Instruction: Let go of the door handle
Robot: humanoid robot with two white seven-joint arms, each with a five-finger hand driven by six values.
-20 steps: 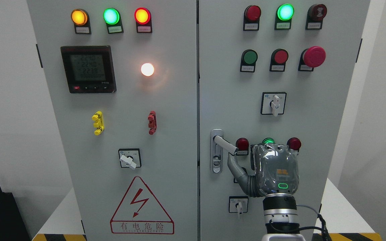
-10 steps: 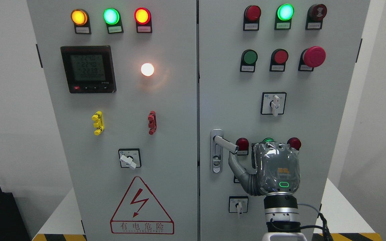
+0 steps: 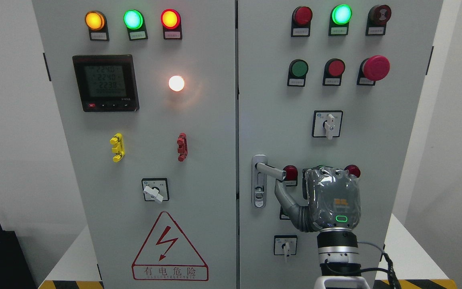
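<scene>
The right hand (image 3: 332, 198) shows only its back and thumb, so its other fingers are hidden, and it covers the green lamp between two red ones. Its arm (image 3: 340, 261) is cut off at the bottom edge. Labels under the cabinet (image 3: 215, 120) lamps are too small to read

An industrial electrical room or training lab: a grey two-door control cabinet (image 3: 199, 224) carries lit pilot lamps (image 3: 133, 19), a digital power meter (image 3: 106, 83), rotary switches (image 3: 155, 190), an emergency-stop button (image 3: 376, 68) and a high-voltage warning triangle (image 3: 169, 249), with hazard-striped floor tape (image 3: 70, 284) below.
</scene>
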